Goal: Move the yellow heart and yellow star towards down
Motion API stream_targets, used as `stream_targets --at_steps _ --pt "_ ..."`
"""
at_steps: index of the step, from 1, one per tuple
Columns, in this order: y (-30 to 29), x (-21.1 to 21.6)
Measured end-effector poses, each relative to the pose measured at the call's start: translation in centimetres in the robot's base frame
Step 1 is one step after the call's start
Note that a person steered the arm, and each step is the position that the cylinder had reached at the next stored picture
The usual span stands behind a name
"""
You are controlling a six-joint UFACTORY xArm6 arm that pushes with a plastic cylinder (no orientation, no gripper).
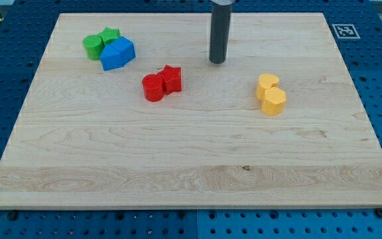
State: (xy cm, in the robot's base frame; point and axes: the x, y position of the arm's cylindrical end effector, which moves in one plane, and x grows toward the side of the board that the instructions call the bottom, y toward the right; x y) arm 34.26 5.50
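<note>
The wooden board [191, 153] filled most of the view, and its lower half carried no blocks at all. My rod ended in my tip [217, 62], which rested near the view's top, a little right of centre; there was no pincer on this arm, so nothing could be clenched or let go, only pushed.

The blocks sat in three clusters. At the view's upper left two blue blocks [117, 54] touched two green blocks [100, 44]. Near the middle, a red star [172, 78] pressed against a red round block [153, 87], just below and left of my tip.

The task's pair lay at the view's right: two yellow blocks touching, the upper one [266, 85] and the lower one [274, 101]. I took them for the heart and the star, though which was which I could not tell.

My tip stood well apart from them, up and to their left. By my judgement the push down had not begun.
</note>
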Motion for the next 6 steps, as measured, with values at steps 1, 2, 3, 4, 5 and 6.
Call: stream_targets --at_steps 1,2,3,4,5,6 --pt "1.6 1.2" --pt "4.8 2.7" --pt "6.7 4.3" --pt "7.7 5.9" --pt "10.3 7.8" --pt "12.4 9.5"
